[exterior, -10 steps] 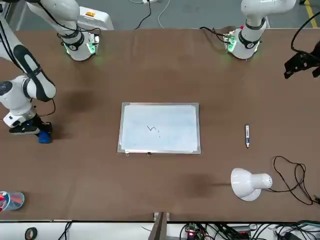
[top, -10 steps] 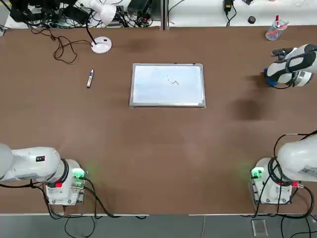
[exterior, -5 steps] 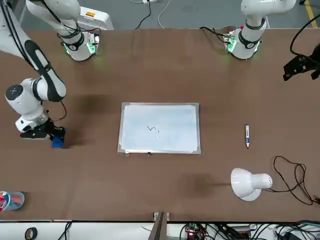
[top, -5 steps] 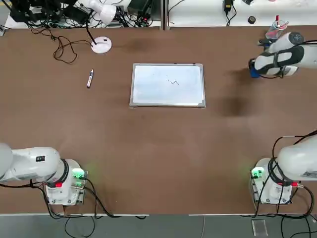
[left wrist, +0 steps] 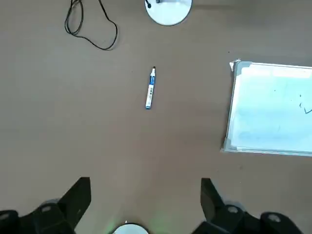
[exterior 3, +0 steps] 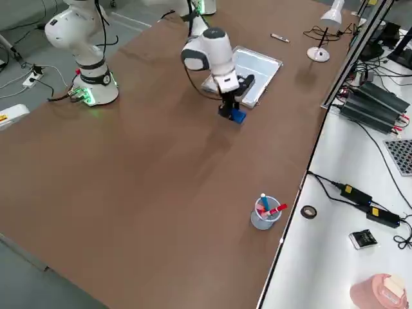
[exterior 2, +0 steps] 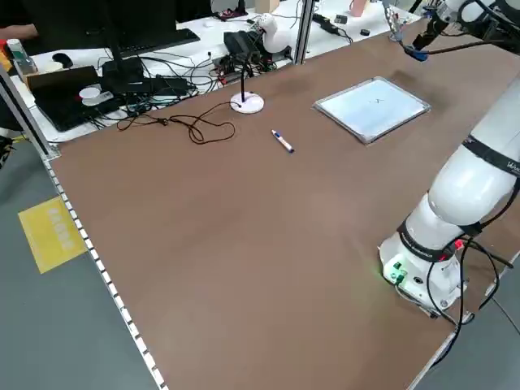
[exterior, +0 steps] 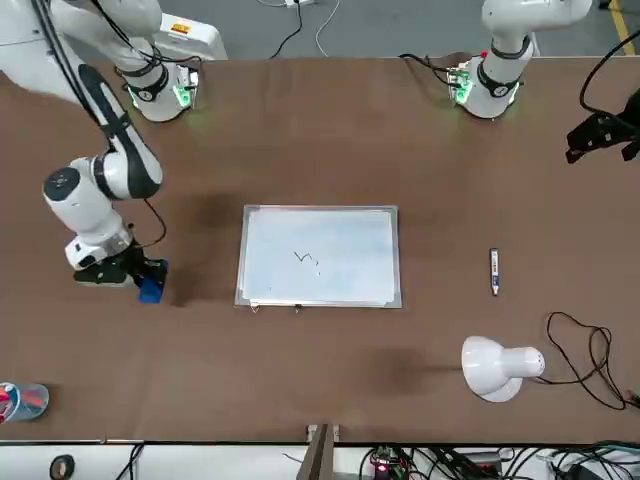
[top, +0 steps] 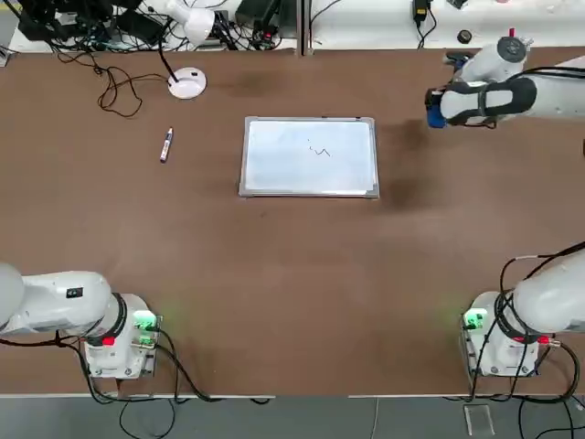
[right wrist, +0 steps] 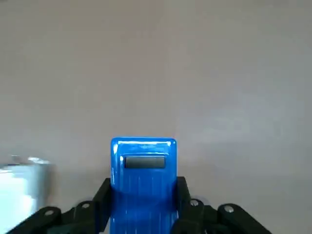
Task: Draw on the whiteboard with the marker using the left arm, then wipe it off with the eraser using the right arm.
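The eraser [exterior: 150, 290] is clamped in the right gripper [exterior: 143, 282] beside the whiteboard [exterior: 320, 256], its rear half hidden; the left gripper [left wrist: 145, 204] is spread apart.

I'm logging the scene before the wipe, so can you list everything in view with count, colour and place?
whiteboard: 1, white with silver frame, table centre, small scribble on it
marker: 1, white with dark cap, lying on the table, left of the board in the top view
eraser: 1, blue, held just off the board's right side
lamp: 1, white, far edge of the table, corded
cup: 1, clear, pens inside, far right corner
left gripper: 1, black, open, high above the table's left side
right gripper: 1, black, shut on eraser
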`<move>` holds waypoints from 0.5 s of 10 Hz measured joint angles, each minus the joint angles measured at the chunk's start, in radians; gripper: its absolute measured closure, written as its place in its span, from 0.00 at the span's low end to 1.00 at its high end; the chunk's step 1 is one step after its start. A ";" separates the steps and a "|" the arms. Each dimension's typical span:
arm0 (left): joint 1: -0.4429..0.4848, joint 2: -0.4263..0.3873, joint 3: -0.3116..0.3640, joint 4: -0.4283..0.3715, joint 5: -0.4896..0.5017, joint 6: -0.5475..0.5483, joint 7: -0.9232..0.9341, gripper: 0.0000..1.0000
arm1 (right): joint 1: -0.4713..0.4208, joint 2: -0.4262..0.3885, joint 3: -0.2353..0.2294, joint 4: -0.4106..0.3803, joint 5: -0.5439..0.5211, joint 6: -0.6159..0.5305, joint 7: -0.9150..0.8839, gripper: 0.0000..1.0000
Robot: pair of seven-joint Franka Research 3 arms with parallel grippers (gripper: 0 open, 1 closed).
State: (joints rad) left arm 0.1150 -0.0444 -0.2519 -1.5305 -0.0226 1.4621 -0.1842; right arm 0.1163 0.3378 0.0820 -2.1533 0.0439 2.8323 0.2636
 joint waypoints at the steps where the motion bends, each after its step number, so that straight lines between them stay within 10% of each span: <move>1: 0.001 0.001 0.001 0.000 0.000 0.002 0.000 0.00 | 0.037 0.000 0.000 0.023 -0.001 -0.019 0.051 0.44; 5: 0.016 0.003 0.003 -0.002 -0.003 0.007 0.000 0.00 | 0.175 0.001 0.001 0.126 -0.006 -0.132 0.241 0.44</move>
State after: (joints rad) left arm 0.1306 -0.0415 -0.2492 -1.5321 -0.0260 1.4686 -0.1842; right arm 0.2913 0.3388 0.0827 -2.0277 0.0380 2.7007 0.5043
